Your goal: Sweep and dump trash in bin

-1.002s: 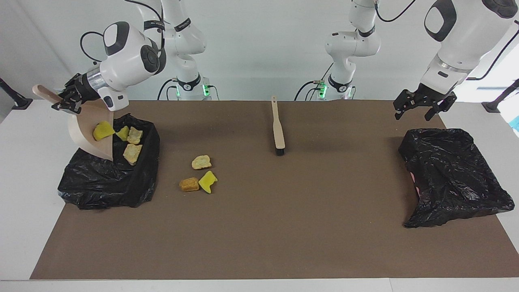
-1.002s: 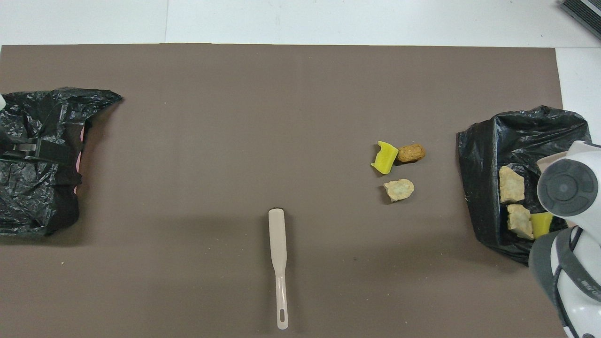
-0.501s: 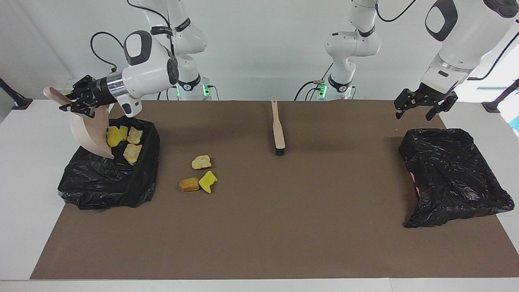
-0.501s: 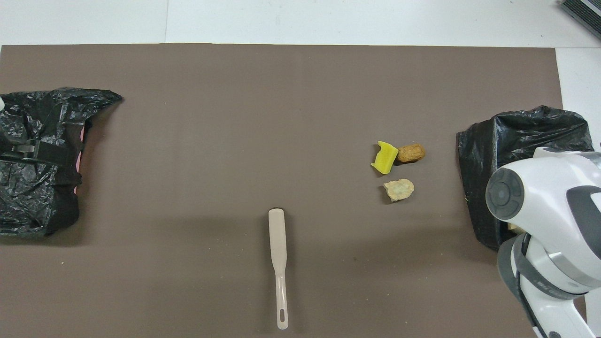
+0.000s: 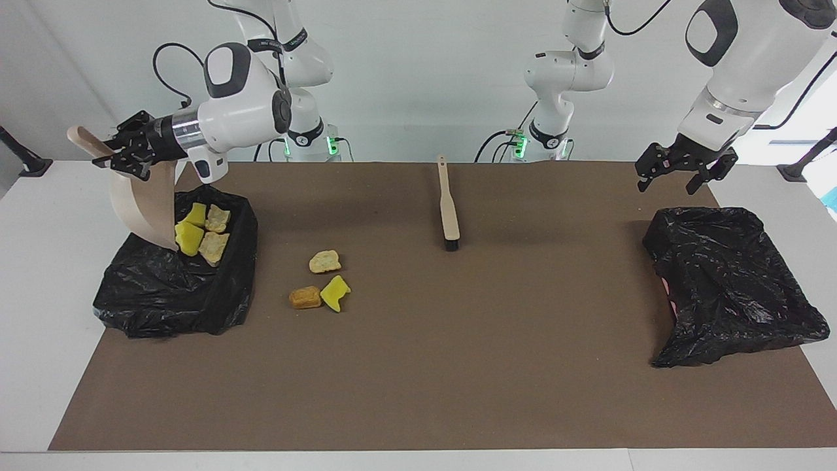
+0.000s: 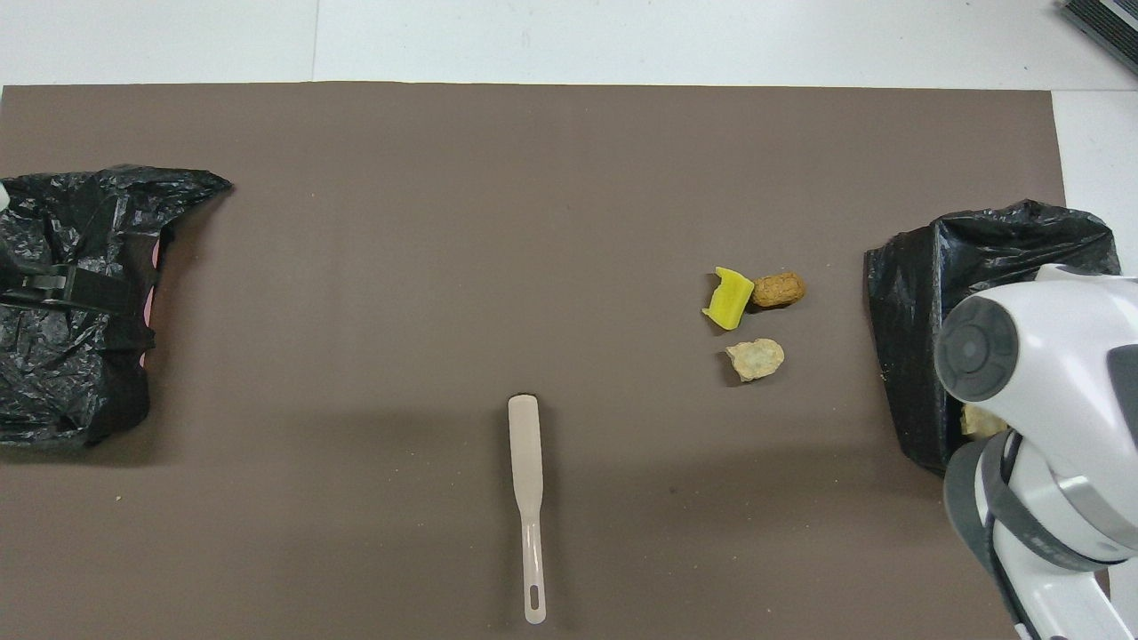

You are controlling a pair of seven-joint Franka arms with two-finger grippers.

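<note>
My right gripper (image 5: 110,157) is shut on the handle of the beige dustpan (image 5: 142,203). The pan hangs steeply tilted, with its lip over the black-bag-lined bin (image 5: 163,297) at the right arm's end of the table. Several scraps of trash lie in that bin, among them a yellow sponge piece (image 5: 189,237) and a bread chunk (image 5: 214,246). Three more scraps lie on the brown mat beside the bin: a pale bread chunk (image 5: 324,261), a brown chunk (image 5: 305,297) and a yellow sponge piece (image 5: 335,293). In the overhead view my right arm covers most of the bin (image 6: 978,244). My left gripper (image 5: 680,175) waits open in the air.
A beige brush (image 5: 448,210) lies on the mat near the robots, about mid-table, its bristles pointing away from them. A second bin lined with a black bag (image 5: 726,281) stands at the left arm's end, under the left gripper (image 6: 49,286).
The right arm lifted and tipped the dustpan steeper. The yellow sponge piece slid off the pan into the bin. The left arm and the scraps on the mat stayed put.
</note>
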